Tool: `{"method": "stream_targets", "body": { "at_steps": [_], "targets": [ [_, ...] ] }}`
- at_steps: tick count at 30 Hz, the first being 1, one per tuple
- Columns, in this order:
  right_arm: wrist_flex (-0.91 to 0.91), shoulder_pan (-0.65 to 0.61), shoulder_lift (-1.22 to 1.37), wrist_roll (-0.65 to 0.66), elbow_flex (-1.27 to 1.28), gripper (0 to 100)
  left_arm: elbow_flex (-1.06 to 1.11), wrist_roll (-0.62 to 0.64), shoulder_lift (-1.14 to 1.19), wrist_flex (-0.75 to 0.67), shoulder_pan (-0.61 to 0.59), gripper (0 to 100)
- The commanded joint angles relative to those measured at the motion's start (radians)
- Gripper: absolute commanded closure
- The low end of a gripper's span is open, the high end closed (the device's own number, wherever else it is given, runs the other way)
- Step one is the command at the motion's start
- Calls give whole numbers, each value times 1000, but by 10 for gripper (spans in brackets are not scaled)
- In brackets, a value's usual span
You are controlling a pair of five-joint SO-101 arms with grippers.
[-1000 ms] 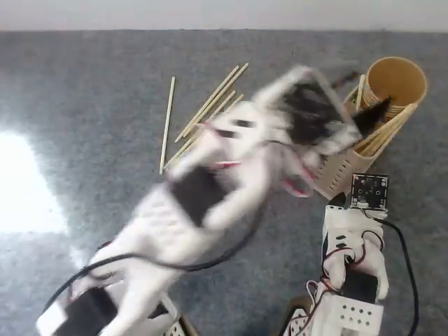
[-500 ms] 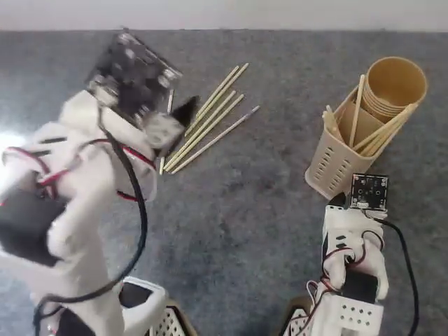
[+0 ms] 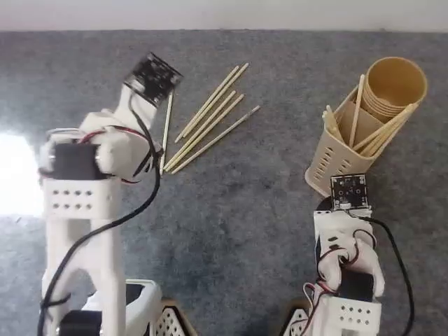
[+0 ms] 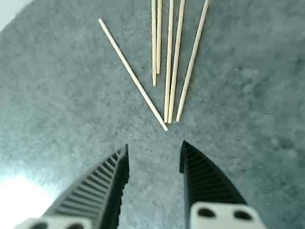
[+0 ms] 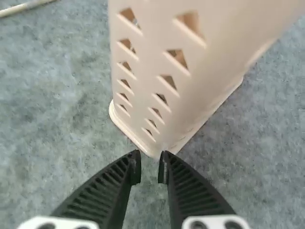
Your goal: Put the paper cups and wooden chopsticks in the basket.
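Observation:
Several wooden chopsticks lie loose on the grey carpet, fanned out in the left wrist view, with one apart at a slant. My left gripper hangs open just short of their near ends, nothing between its fingers. The beige slotted basket stands at the right with stacked paper cups and several chopsticks in it. My right gripper is shut and bare, its tips close to the basket's lower corner.
The left arm stands tall at the left, its wrist board over the single chopstick. The right arm sits low in front of the basket. Bare carpet lies between the two arms.
The left arm has swung from over the basket back to the left, above the loose chopsticks. The right arm's wrist has shifted slightly left.

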Motion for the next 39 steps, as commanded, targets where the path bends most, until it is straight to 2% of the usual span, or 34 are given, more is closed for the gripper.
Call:
{"method": "stream_targets", "body": {
  "at_steps": [1, 5, 8, 11, 21, 28, 32, 35, 36, 39],
  "targets": [
    [2, 5, -15, 14, -9, 924, 168, -75, -12, -273, -3, 833],
    [4, 7, -15, 14, -8, 924, 282, -77, 43, -545, -3, 829],
    [4, 2, -15, 20, -8, 924, 196, -71, 209, -552, -6, 829],
    [-5, -2, -15, 77, 9, 924, 16, -34, 422, -526, -20, 829],
    [-7, -48, -15, 100, 14, 924, -722, -6, 1063, -327, -34, 829],
    [-8, -53, -15, 100, 14, 924, -1317, 230, 1511, -57, -26, 829],
    [-8, -53, -15, 100, 15, 924, -1690, 267, 1709, 106, -25, 829],
    [-8, -53, -15, 100, 15, 924, -1923, 273, 1835, 176, -23, 829],
    [-8, -53, -15, 100, 15, 924, -1974, 285, 1869, 183, -29, 829],
    [-7, -53, -15, 100, 15, 924, -1933, 315, 1877, 160, -51, 829]
  ]
}}
